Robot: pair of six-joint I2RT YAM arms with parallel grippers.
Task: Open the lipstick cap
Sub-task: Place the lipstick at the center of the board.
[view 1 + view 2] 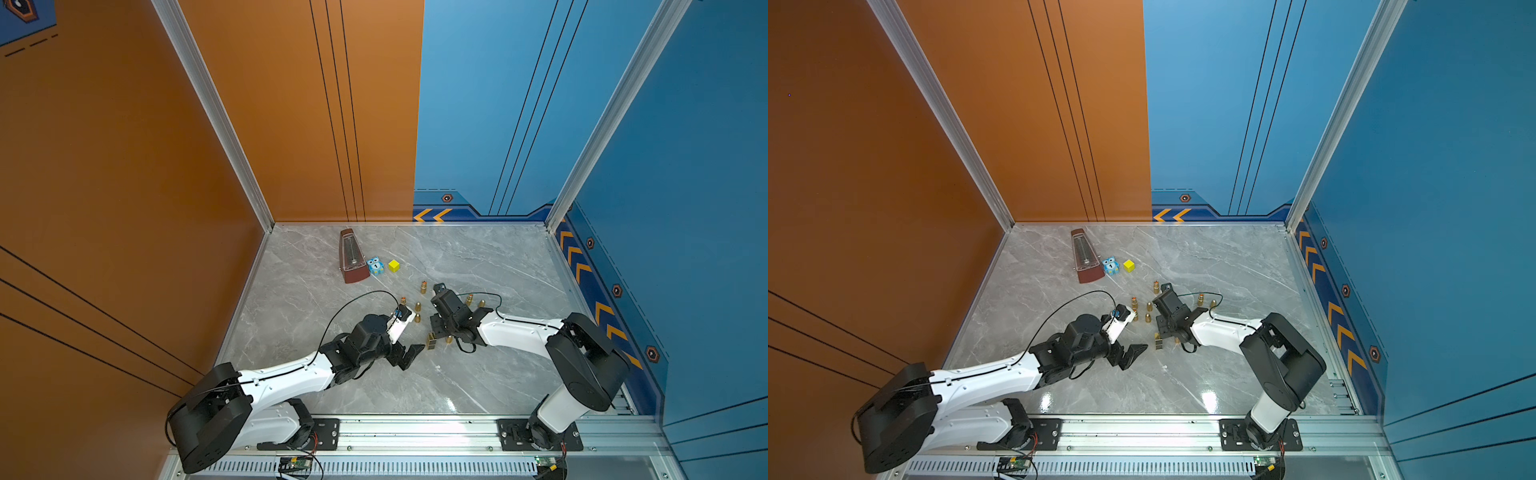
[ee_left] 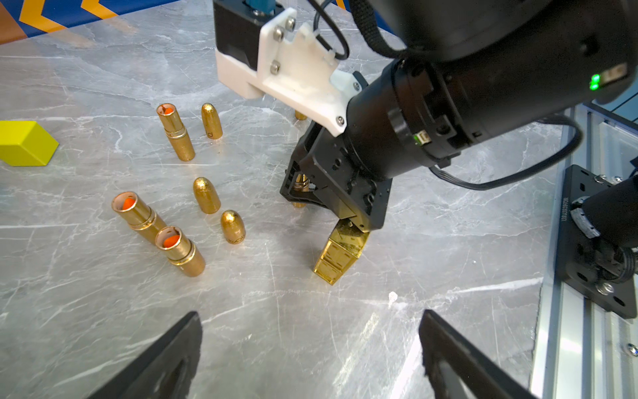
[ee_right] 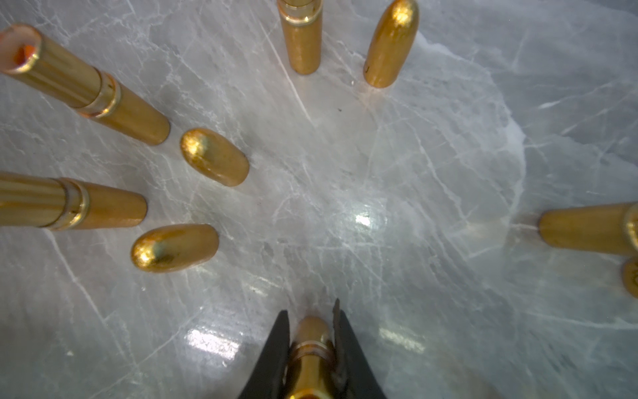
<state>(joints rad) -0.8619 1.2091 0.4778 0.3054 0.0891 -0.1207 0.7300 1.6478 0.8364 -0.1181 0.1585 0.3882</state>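
My right gripper (image 3: 310,312) is shut on a round gold lipstick (image 3: 310,349) that stands on the marble table, the fingers pinching it around its ring; its upper end is out of frame. In the left wrist view this lipstick (image 2: 301,188) shows through the right gripper's black frame. A square gold lipstick (image 2: 340,252) stands right beside that gripper. My left gripper (image 2: 310,314) is open and holds nothing, a short way from the square lipstick. In both top views the left gripper (image 1: 409,356) (image 1: 1133,353) faces the right gripper (image 1: 438,330).
Several uncapped gold lipsticks with orange sticks (image 2: 138,214) and several bullet-shaped gold caps (image 2: 206,195) stand around the grippers. Further back stand a brown metronome (image 1: 352,257), a blue owl toy (image 1: 375,266) and a yellow cube (image 1: 394,266). An aluminium rail (image 1: 415,432) runs along the front edge.
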